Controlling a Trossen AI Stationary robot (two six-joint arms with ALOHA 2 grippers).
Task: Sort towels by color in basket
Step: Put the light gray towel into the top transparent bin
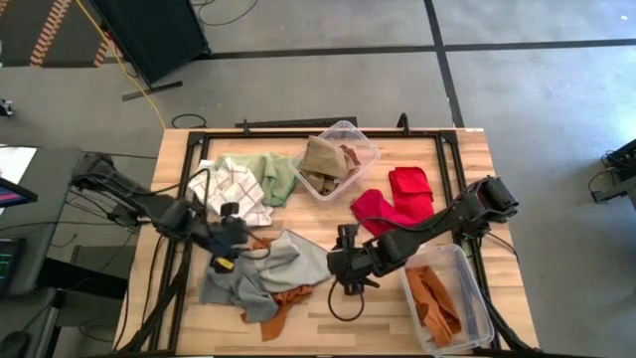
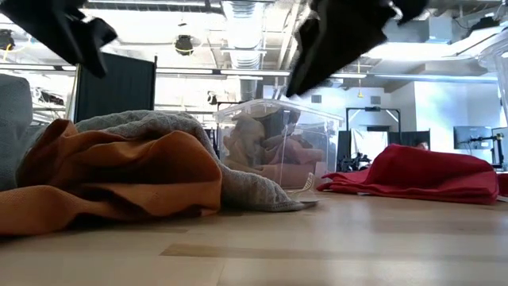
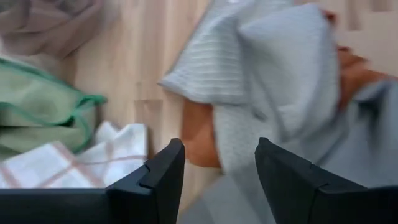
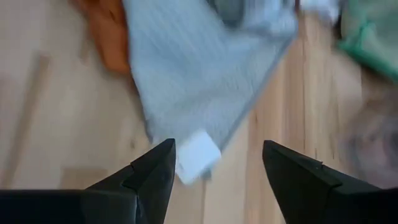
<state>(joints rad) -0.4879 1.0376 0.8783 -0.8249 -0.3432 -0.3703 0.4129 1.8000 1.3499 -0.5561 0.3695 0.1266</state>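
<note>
- Right gripper (image 1: 343, 281) of mine hangs part open and empty just beside the grey towel (image 1: 288, 261), at its near corner
- Left gripper (image 1: 231, 239), also open and empty, hovers over that towel's far edge
- Risk, I reckon: pinching the grey towel drags the rust orange towel (image 1: 283, 301) beneath it along; colours mixed

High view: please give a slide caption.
Both open grippers, left and right, flank the grey towel.

wooden table (image 1: 467, 174), grey floor (image 1: 537, 109), black screen (image 1: 154, 35), yellow cable (image 1: 124, 70)
</note>
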